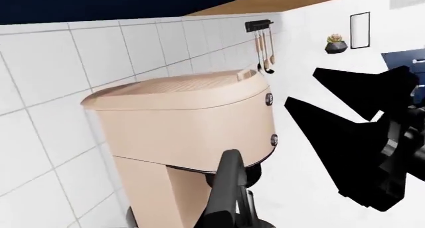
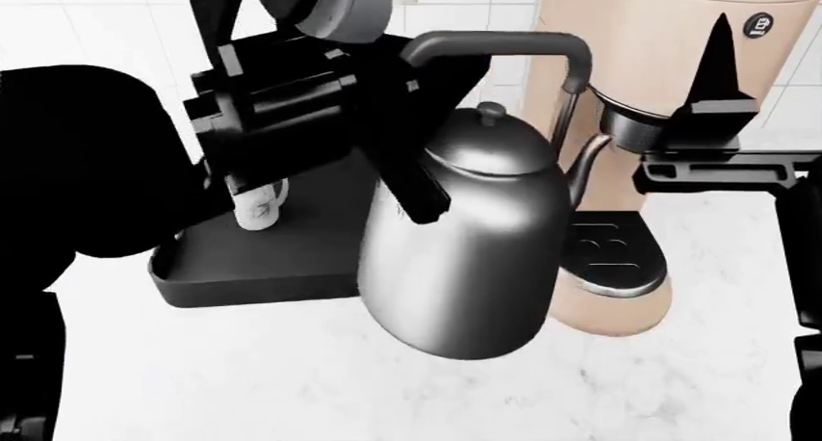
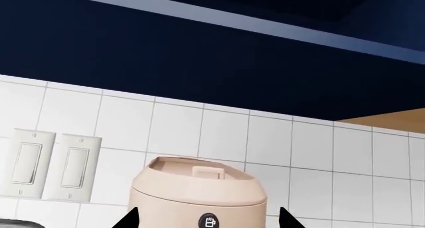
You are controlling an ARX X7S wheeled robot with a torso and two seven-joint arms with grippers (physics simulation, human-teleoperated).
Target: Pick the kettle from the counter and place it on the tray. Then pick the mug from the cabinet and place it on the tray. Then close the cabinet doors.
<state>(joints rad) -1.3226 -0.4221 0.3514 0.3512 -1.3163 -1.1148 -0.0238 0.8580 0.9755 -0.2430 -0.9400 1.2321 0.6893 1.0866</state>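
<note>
Kettle (image 2: 463, 258) aloft centre frame, carried toward tray (image 2: 244, 263).
Left gripper (image 2: 404, 133) apparently clamped near its handle; right gripper (image 2: 719, 123) state unclear. Next: lower beside mug (image 2: 257, 205).

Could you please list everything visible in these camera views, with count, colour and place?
kettle: one, shiny grey metal, lifted in front of the coffee machine, right of the tray.
tray: one, dark grey-black, on the counter at the left.
mug: one, white, on the tray, partly hidden by the left arm.
counter: one, white marble-look, across the foreground.
coffee machine: one, beige, at the right by the tiled wall.
utensil rack: one, dark with hanging utensils, on the tiled wall.
light switches: two, white, on the wall.
small plant: one, in a dark pot, far wall.
left gripper: black, at the kettle's handle; grip unclear.
right gripper: black, by the coffee machine.
</note>
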